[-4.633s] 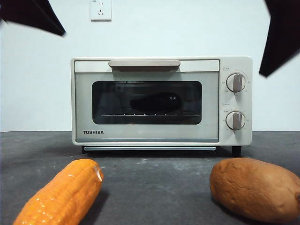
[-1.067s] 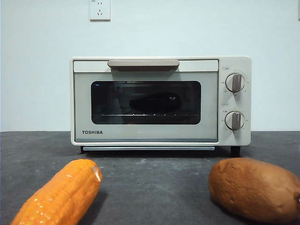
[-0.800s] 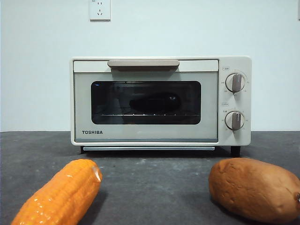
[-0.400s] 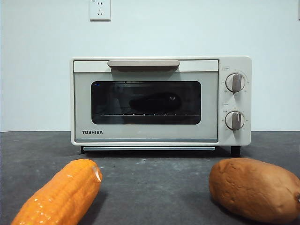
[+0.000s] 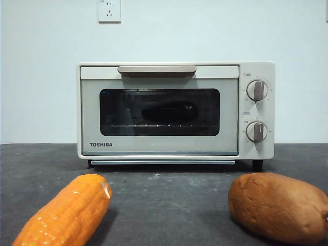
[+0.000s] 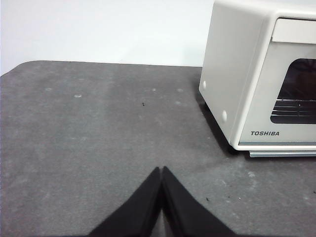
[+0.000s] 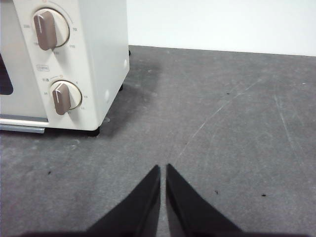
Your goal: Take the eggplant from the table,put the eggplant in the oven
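Observation:
The dark eggplant [image 5: 169, 112] lies on the rack inside the cream TOSHIBA oven [image 5: 159, 148], seen through its dark glass; the oven door is closed. In the left wrist view my left gripper [image 6: 161, 170] is shut and empty over bare table [image 6: 89, 128], to the left of the oven [image 6: 237, 74]. My right gripper [image 7: 163, 168] is shut and empty over the table [image 7: 237, 123] to the right of the oven [image 7: 98, 59], near its two knobs. Neither arm shows in the front view.
An orange corn cob [image 5: 66, 212] lies at the front left of the table [image 5: 169, 205]. A brown potato-like lump [image 5: 279, 205] lies at the front right. A white wall with a socket [image 5: 109, 10] stands behind the oven.
Five seconds ago both arms showed as black tips at the top corners of the front view; they have since left it. The eggplant, oven, corn and lump have not moved.

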